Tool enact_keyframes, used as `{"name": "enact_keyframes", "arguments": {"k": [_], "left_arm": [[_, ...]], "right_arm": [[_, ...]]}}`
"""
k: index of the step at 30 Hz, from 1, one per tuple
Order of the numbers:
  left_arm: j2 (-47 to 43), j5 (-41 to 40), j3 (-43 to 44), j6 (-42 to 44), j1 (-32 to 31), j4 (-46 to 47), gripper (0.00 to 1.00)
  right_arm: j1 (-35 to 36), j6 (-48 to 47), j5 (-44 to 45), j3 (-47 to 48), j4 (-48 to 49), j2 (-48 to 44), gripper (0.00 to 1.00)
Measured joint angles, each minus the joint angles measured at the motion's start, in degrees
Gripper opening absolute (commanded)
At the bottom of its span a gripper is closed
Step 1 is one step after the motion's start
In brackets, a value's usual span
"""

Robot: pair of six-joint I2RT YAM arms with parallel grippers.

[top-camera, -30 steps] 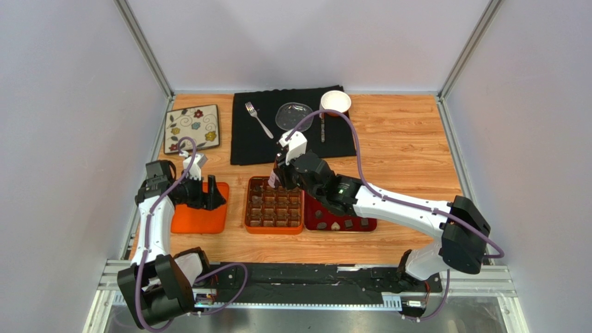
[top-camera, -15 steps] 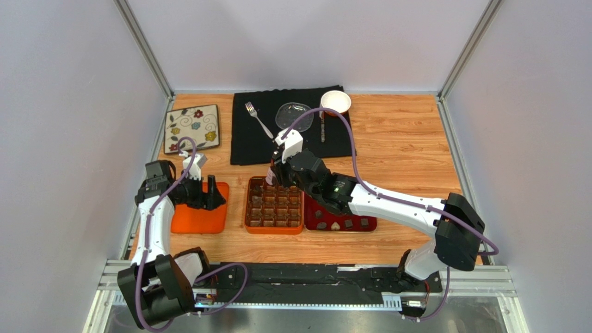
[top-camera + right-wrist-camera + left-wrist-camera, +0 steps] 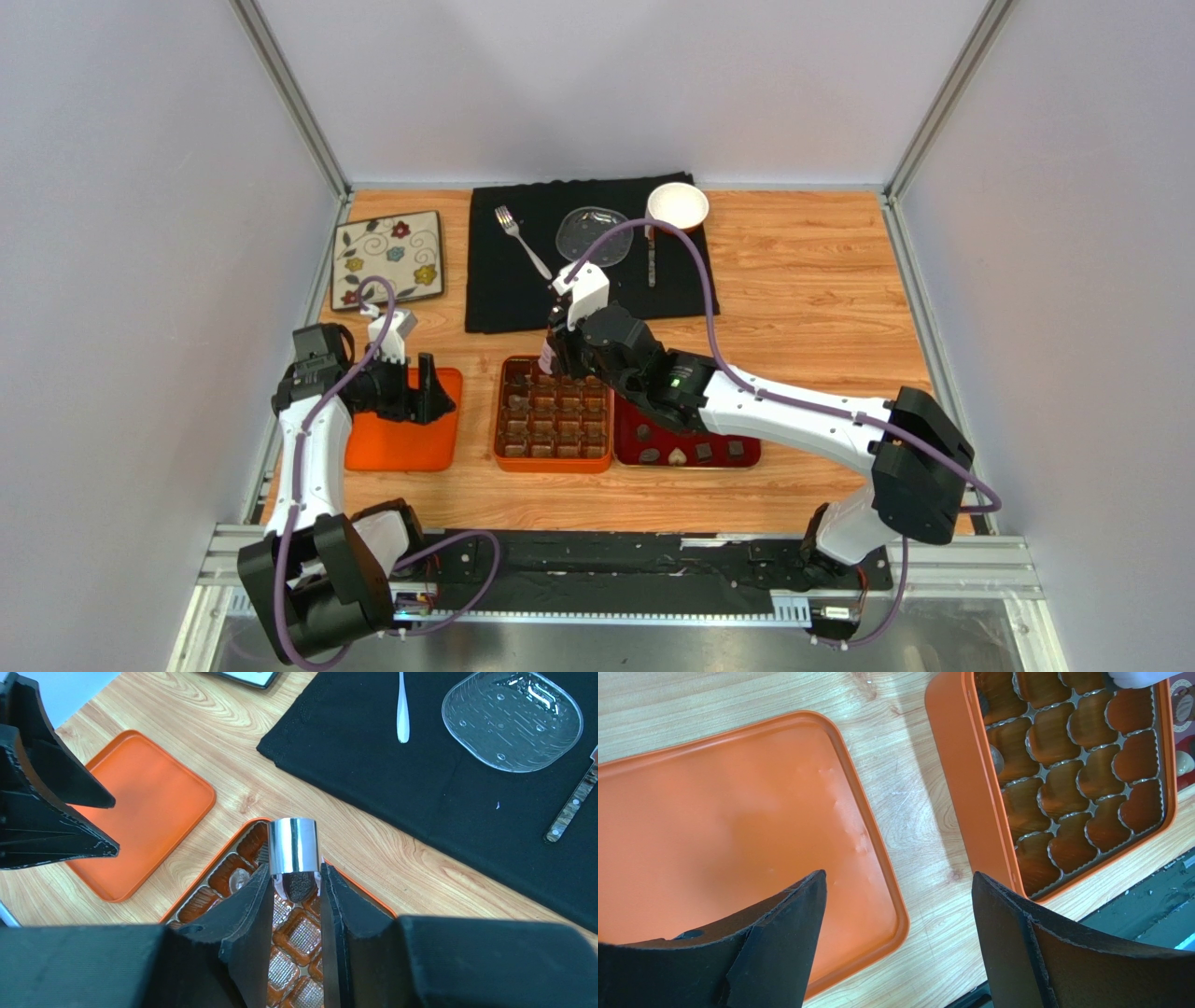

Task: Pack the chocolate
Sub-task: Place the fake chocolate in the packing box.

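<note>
The right jaws are closed narrowly on a small silver-sided piece (image 3: 295,855), shiny round its wall with a dark, textured end showing between the fingertips. I take it for a foil-wrapped chocolate, though the wrapping hides what is inside. It hangs above the 12 o'clock edge of the orange box (image 3: 497,413), over the far row of cups. The loose chocolate (image 3: 678,455) lies in the red tray (image 3: 744,462), which touches the box at its 3 o'clock side. A handful of dark bites sit there well apart from one another. In the left wrist view most cups of the box (image 3: 955,777) look bare. The left jaws stand wide open with nothing between them, low over the orange lid (image 3: 400,445), which lies on the table (image 3: 814,280) at the box's 9 o'clock. These pieces should be light and stiff, but easy to mar. A hard squeeze could dent foil or crack a shell, and smooth foil may slip. The best hold looks like a gentle pinch across two opposite side walls, low enough that the piece stays upright. Round ones may roll if nudged, so the fingertips should come straight down either side.
</note>
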Motion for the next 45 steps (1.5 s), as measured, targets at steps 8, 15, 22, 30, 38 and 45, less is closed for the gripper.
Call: {"name": "enact_keyframes", "arguments": {"k": [8, 15, 22, 30, 38, 45], "left_arm": [[0.00, 0.00, 0.00, 0.07, 0.31, 0.00, 0.84], [0.00, 0.00, -0.02, 0.22, 0.44, 0.00, 0.84], [0.00, 0.00, -0.02, 0.24, 0.72, -0.02, 0.84], [0.00, 0.02, -0.02, 0.28, 0.76, 0.00, 0.84], [0.00, 0.04, -0.02, 0.52, 0.76, 0.00, 0.84], [0.02, 0.11, -0.02, 0.66, 0.81, 0.00, 0.84]], "right_arm": [[0.00, 0.00, 0.04, 0.11, -0.04, 1.03, 0.19], [-0.11, 0.00, 0.46, 0.22, -0.35, 1.03, 0.20], [-0.39, 0.04, 0.50, 0.22, -0.90, 1.03, 0.21], [-0.50, 0.04, 0.31, 1.20, -0.92, 1.70, 0.21], [-0.63, 0.07, 0.13, 1.95, -1.14, 2.32, 0.22], [-1.36, 0.28, 0.17, 1.75, -1.31, 2.25, 0.22]]}}
